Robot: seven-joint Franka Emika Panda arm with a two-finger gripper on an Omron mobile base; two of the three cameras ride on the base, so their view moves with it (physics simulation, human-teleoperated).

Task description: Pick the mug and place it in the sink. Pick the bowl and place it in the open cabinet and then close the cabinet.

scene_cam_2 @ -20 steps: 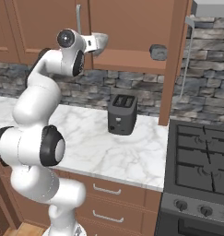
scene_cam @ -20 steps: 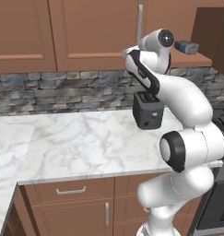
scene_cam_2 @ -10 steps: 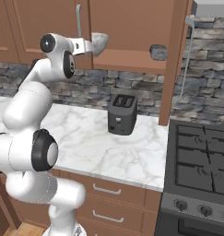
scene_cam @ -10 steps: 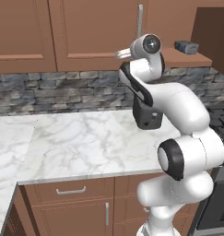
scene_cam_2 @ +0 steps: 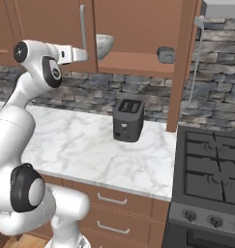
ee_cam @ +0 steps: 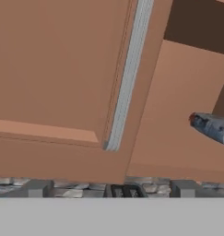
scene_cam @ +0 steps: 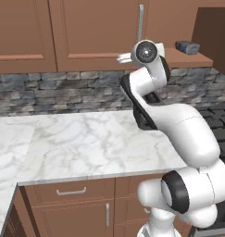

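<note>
One bowl [scene_cam_2: 104, 45]: large, grey speckled, upright with its mouth upward, on the inner shelf of the open cabinet, at the shelf's left end, partly behind the closed door's edge.
Cabinet [scene_cam_2: 138, 29]: reddish-brown wall unit above the counter; interior exposed; its door [scene_cam_2: 182, 68] swung out to the right, standing edge-on toward the room.
Bar handle [scene_cam: 140, 21]: silver, long axis vertical, on the right edge of the closed neighbouring door; in the hand view [ee_cam: 127, 78] it runs slightly tilted from top to lower middle.
Small dark-grey block [scene_cam_2: 166, 54]: on the same shelf, right of the bowl, well apart from it; long axis front to back.
Gripper [scene_cam_2: 82, 54]: level with the shelf, pointing right toward the bowl, just left of it; fingers spread wide, holding nothing.
Toaster [scene_cam_2: 128, 119]: dark, on the marble counter [scene_cam: 86, 143] below the shelf, near the back wall.
Stove [scene_cam_2: 211, 169]: black, right of the counter.
</note>
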